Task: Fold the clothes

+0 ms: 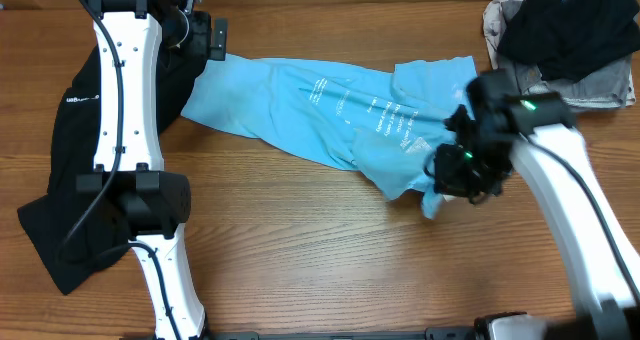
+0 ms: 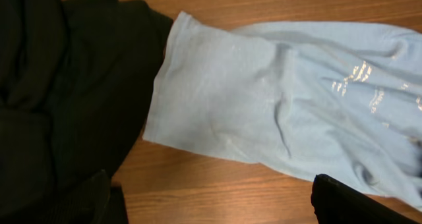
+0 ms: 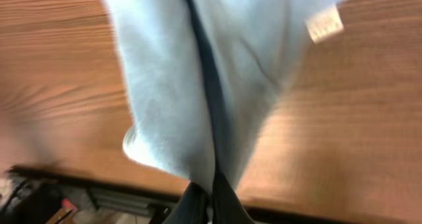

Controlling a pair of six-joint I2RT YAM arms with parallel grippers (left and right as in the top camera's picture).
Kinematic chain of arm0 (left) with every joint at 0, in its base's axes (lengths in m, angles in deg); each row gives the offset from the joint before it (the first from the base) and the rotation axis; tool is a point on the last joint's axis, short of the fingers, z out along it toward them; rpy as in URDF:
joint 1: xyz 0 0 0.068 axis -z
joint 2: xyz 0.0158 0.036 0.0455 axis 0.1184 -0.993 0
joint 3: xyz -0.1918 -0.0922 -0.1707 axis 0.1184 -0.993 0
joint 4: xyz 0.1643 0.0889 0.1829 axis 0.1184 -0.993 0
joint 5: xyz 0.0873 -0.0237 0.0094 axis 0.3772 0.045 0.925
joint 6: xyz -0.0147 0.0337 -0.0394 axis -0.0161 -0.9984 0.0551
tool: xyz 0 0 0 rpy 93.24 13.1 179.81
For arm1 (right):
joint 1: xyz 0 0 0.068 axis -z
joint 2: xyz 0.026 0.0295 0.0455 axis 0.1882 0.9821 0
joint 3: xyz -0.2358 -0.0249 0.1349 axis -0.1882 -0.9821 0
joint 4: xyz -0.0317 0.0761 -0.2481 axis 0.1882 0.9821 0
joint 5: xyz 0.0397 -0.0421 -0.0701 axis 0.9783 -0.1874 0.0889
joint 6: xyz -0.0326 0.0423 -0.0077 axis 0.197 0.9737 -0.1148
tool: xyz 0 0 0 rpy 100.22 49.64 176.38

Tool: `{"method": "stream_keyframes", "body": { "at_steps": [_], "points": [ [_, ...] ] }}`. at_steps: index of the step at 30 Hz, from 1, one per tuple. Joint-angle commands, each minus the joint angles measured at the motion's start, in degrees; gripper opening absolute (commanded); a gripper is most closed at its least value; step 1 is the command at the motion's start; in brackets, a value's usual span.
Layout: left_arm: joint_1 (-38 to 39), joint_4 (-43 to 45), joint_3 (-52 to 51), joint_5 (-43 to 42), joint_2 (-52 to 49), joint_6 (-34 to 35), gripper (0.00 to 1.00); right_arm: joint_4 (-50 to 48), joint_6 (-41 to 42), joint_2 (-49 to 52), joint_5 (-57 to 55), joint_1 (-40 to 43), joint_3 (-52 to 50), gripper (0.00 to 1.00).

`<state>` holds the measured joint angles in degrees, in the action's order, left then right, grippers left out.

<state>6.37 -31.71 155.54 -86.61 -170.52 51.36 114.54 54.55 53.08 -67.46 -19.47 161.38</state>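
Fingers L (image 1: pixel 213 38) spread, empty | fingers R (image 3: pixel 210 204) clenched on lt-blue tee (image 1: pixel 330 110) edge

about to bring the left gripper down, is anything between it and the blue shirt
Nothing visible. The left gripper hangs open right above the blue shirt, over its bare end. The black clothes lie beside that edge, not over it.

Black garment (image 1: pixel 58 160) against left end of T-shirt (image 1: pixel 290 95)
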Motion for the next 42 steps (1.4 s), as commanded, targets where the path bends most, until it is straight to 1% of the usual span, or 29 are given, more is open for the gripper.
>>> {"method": "stream_keyframes", "body": {
  "at_steps": [1, 3, 6, 10, 12, 13, 14, 15, 17, 19, 22, 24, 27, 32, 39, 42],
  "points": [
    [-0.3, -0.7, -0.6, -0.6, 0.1, -1.0, 1.00, 1.7, 2.0, -6.8, 1.5, 0.0, 0.3, 0.07],
    [-0.3, -0.8, -0.6, -0.6, 0.1, -1.4, 1.00, 2.4, 3.4, -9.5, 0.6, 0.0, 0.3, 0.10],
    [-0.3, -0.8, -0.6, -0.6, 0.1, -1.4, 0.99, 2.3, 5.7, -12.3, -1.7, 0.0, 0.3, 0.11],
    [-0.3, -0.8, -0.6, -1.0, 0.1, -1.4, 0.83, 1.8, 9.1, -13.0, -6.3, 0.0, 0.3, 0.12],
    [-0.1, -0.6, -0.6, -1.8, 0.1, -1.4, 0.81, 1.5, 10.0, -12.7, -7.3, 0.0, 0.3, 0.13],
    [0.0, -0.3, -0.6, -2.2, 0.1, -1.4, 0.81, 0.8, 10.0, -12.4, -7.3, 0.0, 0.3, 0.17],
    [0.1, 0.0, -0.6, -2.3, 0.0, -1.4, 0.80, -0.2, 10.0, -12.3, -7.1, 0.0, 0.2, 0.23],
    [0.3, 0.7, -0.6, -2.4, -0.2, -1.4, 0.79, -1.7, 10.0, -11.8, -6.6, 0.0, 0.1, 0.32],
    [0.9, 2.3, -0.6, -2.4, -0.7, -1.4, 0.77, -3.8, 9.9, -11.0, -6.3, 0.0, 0.0, 0.44],
    [1.6, 4.3, -0.6, -2.8, -1.7, -2.6, 0.79, -5.7, 9.9, -9.9, -6.2, 0.0, 0.0, 0.50],
    [2.6, 8.6, -0.6, -3.9, -3.9, -4.3, 0.82, -8.2, 9.8, -8.1, -6.2, 0.0, 0.0, 0.55],
    [3.2, 12.2, -0.6, -3.9, -5.6, -4.3, 0.86, -9.2, 9.5, -7.0, -6.1, 0.0, 0.0, 0.57],
    [3.7, 18.2, -0.6, -3.6, -8.5, -3.0, 0.86, -10.1, 8.2, -5.7, -5.9, 0.0, 0.0, 0.62],
    [3.6, 25.7, -0.6, -3.4, -14.1, 2.2, 0.85, -10.5, 8.2, -4.1, -5.9, 0.0, 0.0, 0.65],
    [3.6, 32.3, -0.6, -3.3, -21.5, 4.0, 0.87, -10.5, 8.2, -3.3, -5.4, 0.0, 0.0, 0.67],
    [3.6, 34.3, -0.6, -1.6, -23.8, 6.1, 0.87, -10.4, 8.2, -3.3, -5.3, 0.0, 0.0, 0.67]
  ]
}}
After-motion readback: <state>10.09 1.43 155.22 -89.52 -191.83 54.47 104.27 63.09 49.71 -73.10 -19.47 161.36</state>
